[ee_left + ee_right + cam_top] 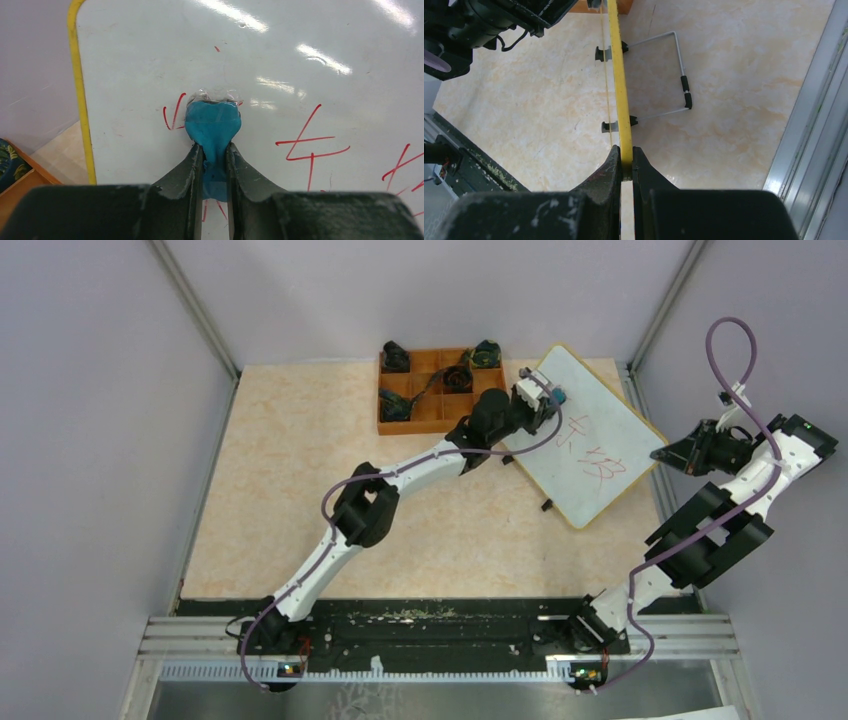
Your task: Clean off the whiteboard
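1. My right gripper [626,159] has its jaws clamped on the whiteboard [590,445] frame, steadying it at the far right of the bench [300,490].
2. My left gripper [215,149] has its jaws pinching a blue pad [212,122], pressed on the red marks [310,145] to wipe them.

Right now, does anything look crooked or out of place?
The whiteboard sits askew, turned diagonally to the table's edges at the far right, its yellow frame pinched by the right fingers. Nothing looks spilled or broken.
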Available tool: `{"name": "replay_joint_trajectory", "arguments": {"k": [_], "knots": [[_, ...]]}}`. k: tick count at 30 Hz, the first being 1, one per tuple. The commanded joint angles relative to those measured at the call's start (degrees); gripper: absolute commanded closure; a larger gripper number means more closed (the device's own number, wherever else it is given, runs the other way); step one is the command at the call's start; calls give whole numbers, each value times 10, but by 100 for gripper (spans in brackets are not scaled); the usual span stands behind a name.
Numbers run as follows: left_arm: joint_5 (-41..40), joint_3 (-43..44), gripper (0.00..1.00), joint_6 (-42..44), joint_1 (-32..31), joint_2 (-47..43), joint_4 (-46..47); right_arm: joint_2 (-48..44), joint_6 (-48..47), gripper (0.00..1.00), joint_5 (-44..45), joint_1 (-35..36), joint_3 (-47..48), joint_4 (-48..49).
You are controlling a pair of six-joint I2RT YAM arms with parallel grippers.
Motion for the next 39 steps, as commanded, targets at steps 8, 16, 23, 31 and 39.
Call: {"name": "replay_joint_trajectory", "arguments": {"k": [8, 16, 23, 31, 39], "knots": [[61, -16, 98, -17, -20, -46, -13, -24, -68, 100, 69, 6, -15, -9], [30, 0, 97, 12, -19, -41, -31, -58, -100, 100, 83, 14, -50, -8], [12, 0, 98, 22, 0, -39, -42, -58, -104, 100, 88, 17, -62, -9], [-28, 5, 98, 40, 10, -33, -45, -68, -109, 100, 89, 19, -69, -9], [-23, 11, 98, 14, 54, -30, -54, -86, -124, 100, 95, 22, -80, -9]]}}
